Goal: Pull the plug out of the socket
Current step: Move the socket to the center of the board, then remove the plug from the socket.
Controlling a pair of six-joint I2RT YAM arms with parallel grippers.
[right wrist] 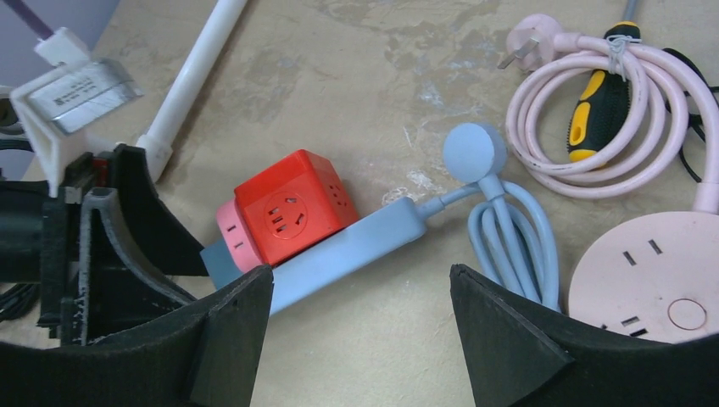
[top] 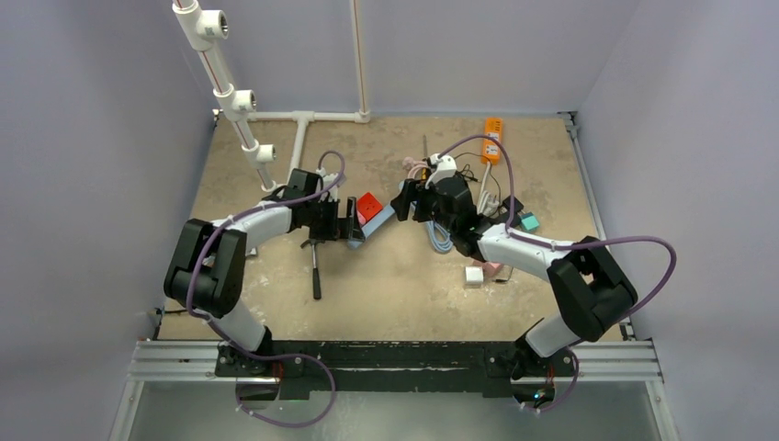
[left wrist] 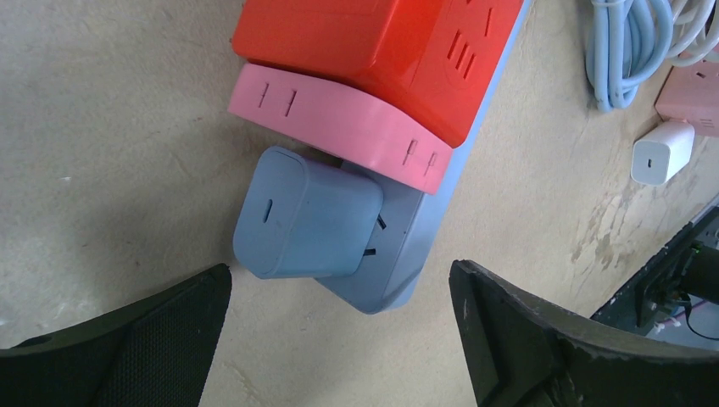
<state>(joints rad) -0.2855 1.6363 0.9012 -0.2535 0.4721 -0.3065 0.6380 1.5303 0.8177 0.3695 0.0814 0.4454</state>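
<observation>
While the left end effector (left wrist: 339,270) hangs wide open and empty, blue plug (left wrist: 305,216) just ahead between its fingers (left wrist: 161,339), untouched, seated in the blue strip (left wrist: 415,229) beside a pink adapter (left wrist: 339,119), right end effector (right wrist: 360,273) open too, holding nothing.

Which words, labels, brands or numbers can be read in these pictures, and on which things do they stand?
No text can be read.
The red cube adapter, pink adapter, blue charger plug, blue power strip: only slots, no print visible.
The orange device at the table's far edge: too small to read.
The silver plate on the left arm: blurred.
</observation>
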